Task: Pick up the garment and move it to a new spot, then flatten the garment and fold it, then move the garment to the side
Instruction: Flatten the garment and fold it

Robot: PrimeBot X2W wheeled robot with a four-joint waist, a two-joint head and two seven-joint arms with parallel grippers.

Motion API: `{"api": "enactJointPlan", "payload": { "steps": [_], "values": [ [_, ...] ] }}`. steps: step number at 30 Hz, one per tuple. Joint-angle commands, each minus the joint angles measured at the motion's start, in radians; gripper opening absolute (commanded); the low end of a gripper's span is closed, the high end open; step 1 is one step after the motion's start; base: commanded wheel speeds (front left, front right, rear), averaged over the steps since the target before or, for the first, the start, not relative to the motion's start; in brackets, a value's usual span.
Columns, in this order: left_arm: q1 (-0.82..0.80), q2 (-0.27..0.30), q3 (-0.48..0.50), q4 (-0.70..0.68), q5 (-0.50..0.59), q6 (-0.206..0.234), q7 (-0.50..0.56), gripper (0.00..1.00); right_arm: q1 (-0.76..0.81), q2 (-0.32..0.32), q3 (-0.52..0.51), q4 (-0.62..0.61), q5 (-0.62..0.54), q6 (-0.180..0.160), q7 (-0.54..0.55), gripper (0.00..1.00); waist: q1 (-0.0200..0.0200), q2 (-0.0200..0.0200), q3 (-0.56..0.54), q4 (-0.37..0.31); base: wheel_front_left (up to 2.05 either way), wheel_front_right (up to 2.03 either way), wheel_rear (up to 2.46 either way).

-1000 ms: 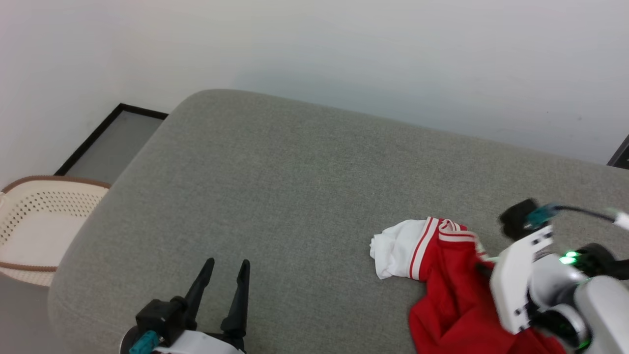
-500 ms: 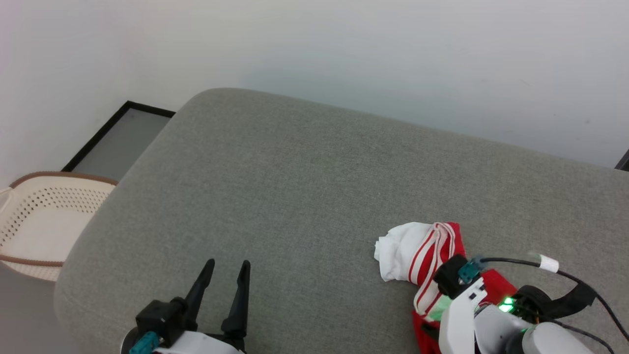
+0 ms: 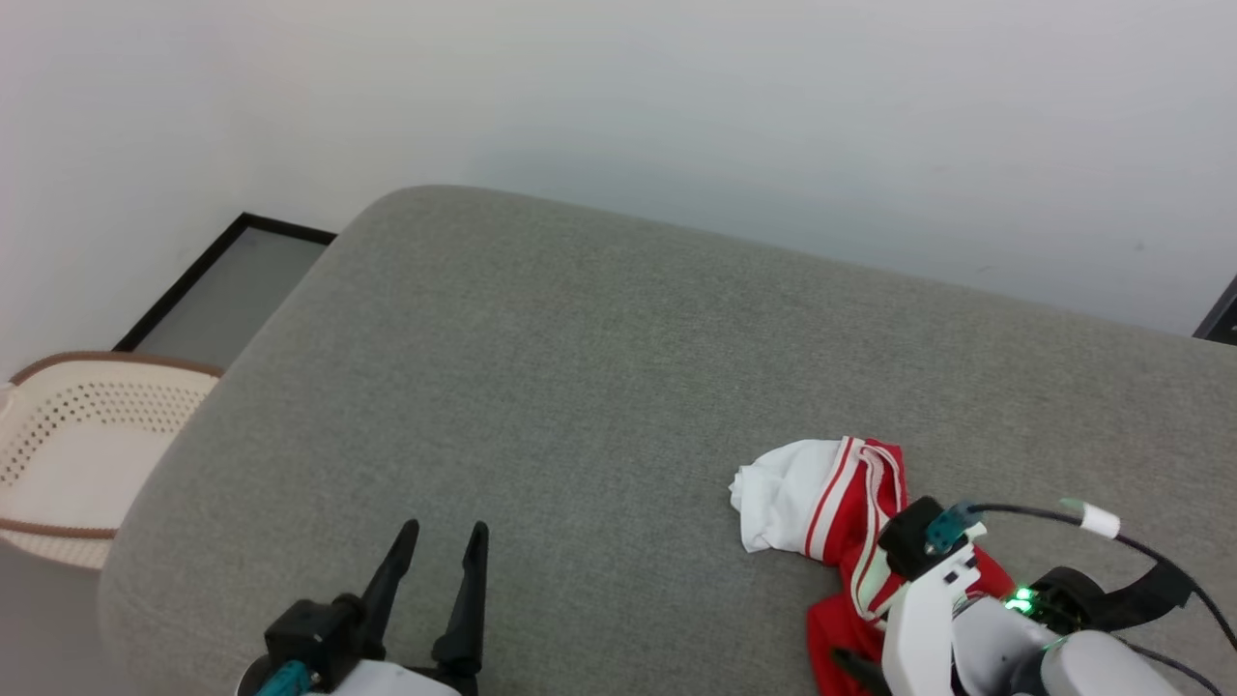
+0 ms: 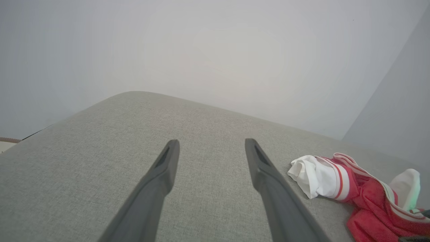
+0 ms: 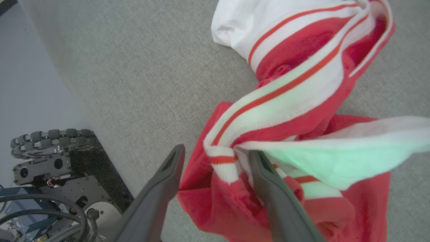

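garment point(image 3: 843, 505) partly behind right arm point(image 3: 926, 619), cut by bottom edge

You see a garment point(image 5: 295, 43) of soft red cloth, matt, with a faint fuzzy nap in the right wrist view; its white part is smoother, thinner cloth. The trim point(image 5: 278, 97) is ribbed knit, white with red stripes. The cushion point(image 3: 580, 367) is coarse grey woven cloth, matt, its weave showing as a fine grain. Your left tool point(image 4: 211, 143) is smooth, dark and matt, plastic by the look; your right tool point(image 5: 216, 150) looks the same. The right arm's shell point(image 3: 913, 619) is smooth white plastic with a mild gloss. The basket point(image 3: 58, 454) is cream perforated plastic with a brown rim. The wall point(image 3: 676, 116) is smooth and matt. The base point(image 5: 40, 168) looks like matt black metal plate.
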Motion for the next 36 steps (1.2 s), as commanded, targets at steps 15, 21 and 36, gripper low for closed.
{"api": "enactJointPlan", "payload": {
  "steps": [15, 21, 36],
  "values": [
    [0.051, 0.014, 0.023, -0.019, 0.006, -0.003, 0.0, 1.0, 0.11, -0.01, -0.207, -0.142, 0.0, -0.001, -0.128, 1.0, 0.0, -0.0001, -0.038, -0.091, 0.0, 0.0, 0.0],
    [0.073, 0.018, 0.033, -0.031, 0.008, -0.003, 0.0, 1.0, 0.195, -0.003, -0.3, -0.19, -0.064, -0.001, -0.311, 1.0, 0.0, -0.0001, -0.049, -0.141, 0.0, 0.0, 0.0],
    [0.109, -0.011, 0.114, -0.064, 0.022, -0.003, 0.0, 1.0, 0.321, 0.103, -0.396, -0.139, -0.327, -0.001, -0.9, 1.0, 0.0, -0.0001, -0.047, -0.297, 0.0, 0.0, 0.0]
  ]
}}
